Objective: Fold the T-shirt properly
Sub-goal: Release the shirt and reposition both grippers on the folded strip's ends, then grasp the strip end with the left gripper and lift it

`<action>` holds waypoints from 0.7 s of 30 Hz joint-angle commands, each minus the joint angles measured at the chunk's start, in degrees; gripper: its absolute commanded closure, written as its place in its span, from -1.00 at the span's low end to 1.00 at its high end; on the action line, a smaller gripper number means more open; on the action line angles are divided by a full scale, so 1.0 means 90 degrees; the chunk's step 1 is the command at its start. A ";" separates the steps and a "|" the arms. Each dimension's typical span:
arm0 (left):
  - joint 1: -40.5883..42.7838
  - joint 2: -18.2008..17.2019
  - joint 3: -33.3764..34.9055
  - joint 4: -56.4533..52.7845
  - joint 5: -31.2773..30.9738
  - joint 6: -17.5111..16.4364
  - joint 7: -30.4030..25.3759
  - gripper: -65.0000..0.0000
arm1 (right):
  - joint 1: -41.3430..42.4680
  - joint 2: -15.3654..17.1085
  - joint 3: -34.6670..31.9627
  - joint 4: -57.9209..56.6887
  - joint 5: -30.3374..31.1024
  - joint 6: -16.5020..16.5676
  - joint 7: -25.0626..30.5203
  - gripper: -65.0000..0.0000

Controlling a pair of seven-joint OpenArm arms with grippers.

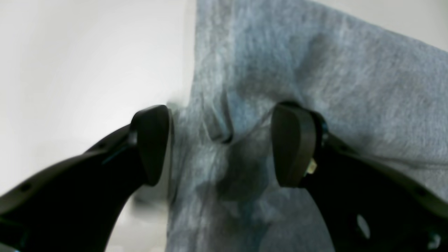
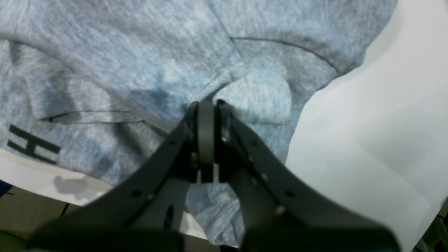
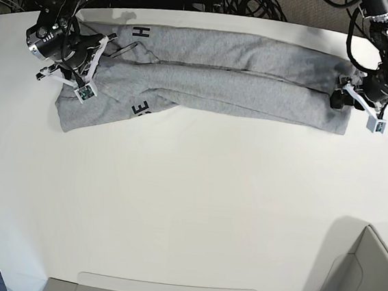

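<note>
The T-shirt (image 3: 221,79) lies across the table's (image 3: 188,207) far side, already folded lengthwise into a long band; crosswise folds remain, my right gripper (image 2: 206,105) pinching its cloth, left gripper (image 1: 220,140) spread wide over its edge.

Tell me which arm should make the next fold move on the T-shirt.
Probably the left. The right gripper is already shut on the T-shirt at the lettered end, holding still. The left gripper stands open astride the other end's edge and must close first.
</note>
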 commanded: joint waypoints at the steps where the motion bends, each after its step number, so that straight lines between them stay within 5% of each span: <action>1: -0.0077 -0.0066 0.0061 0.0059 -0.0115 -0.0016 -0.0138 -0.39 | 0.0050 0.0065 0.0019 0.0098 0.0002 0.0067 0.0049 1.00; 6: -0.0067 -0.0066 0.0452 -0.0165 -0.0115 -0.0016 -0.0138 -0.12 | 0.0090 0.0036 0.0019 0.0098 -0.0281 0.0067 0.0068 1.00; 13: 0.0021 -0.0105 0.0735 -0.0966 -0.0086 -0.0016 -0.0226 0.96 | 0.0246 -0.0072 0.0009 0.0029 -0.0799 0.0067 0.0088 1.00; 21: -0.0868 -0.0711 0.0726 -0.2891 -0.0086 -0.0016 -0.0715 1.00 | 0.0412 -0.0287 0.0009 0.0049 -0.0760 0.0067 0.0098 1.00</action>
